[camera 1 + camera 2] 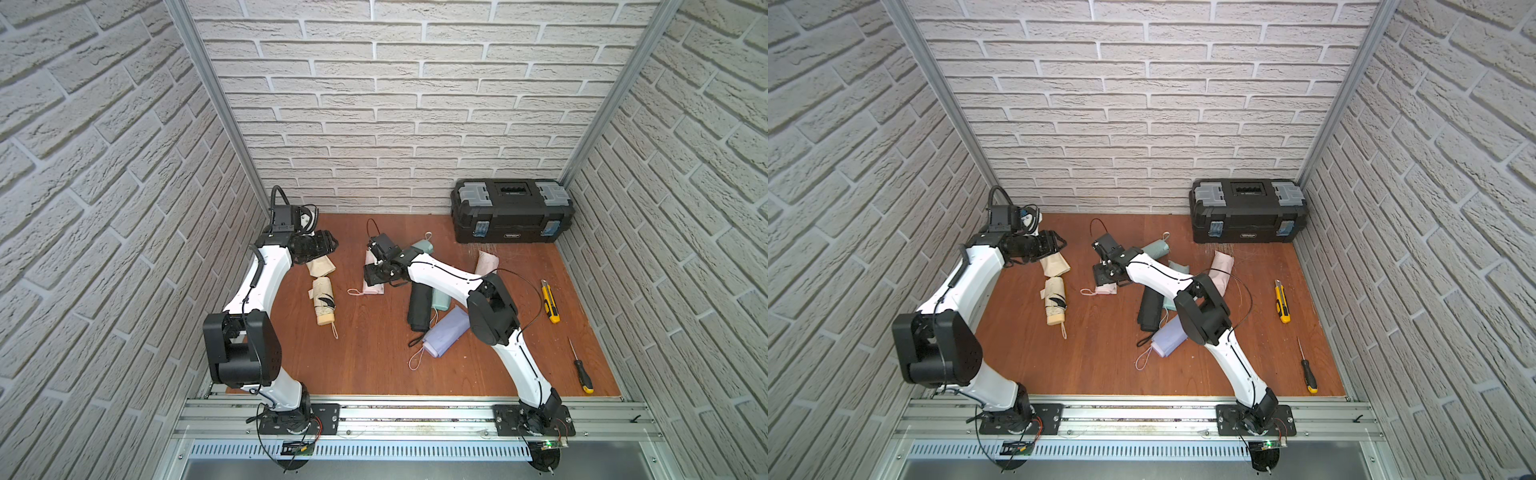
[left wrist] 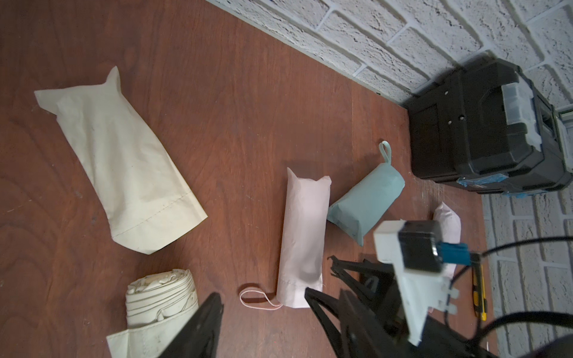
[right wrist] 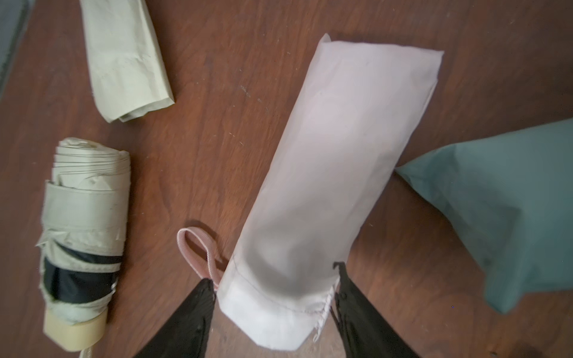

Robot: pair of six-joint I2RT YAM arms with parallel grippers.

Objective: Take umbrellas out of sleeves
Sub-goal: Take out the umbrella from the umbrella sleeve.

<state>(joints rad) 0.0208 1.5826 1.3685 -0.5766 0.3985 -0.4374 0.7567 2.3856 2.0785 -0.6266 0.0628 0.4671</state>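
A pink sleeve [image 3: 325, 170] with an umbrella inside lies mid-table [image 1: 372, 289], its pink wrist loop [image 3: 198, 251] sticking out at the mouth. My right gripper [image 3: 276, 285] is open, a finger close on each side of that mouth end, seen from above [image 1: 374, 276]. A bare beige umbrella [image 1: 323, 301] lies to the left, near an empty beige sleeve [image 1: 321, 266]. My left gripper [image 2: 262, 294] hangs open and empty over the far end of that beige sleeve [image 1: 328, 245]. Mint [image 1: 424, 249], black [image 1: 419, 305], lilac [image 1: 446, 336] and another pink [image 1: 487, 264] sleeved umbrellas lie to the right.
A black toolbox [image 1: 513, 216] stands at the back right against the wall. A yellow utility knife [image 1: 550, 301] and a screwdriver [image 1: 579, 368] lie along the right edge. Brick walls close in three sides.
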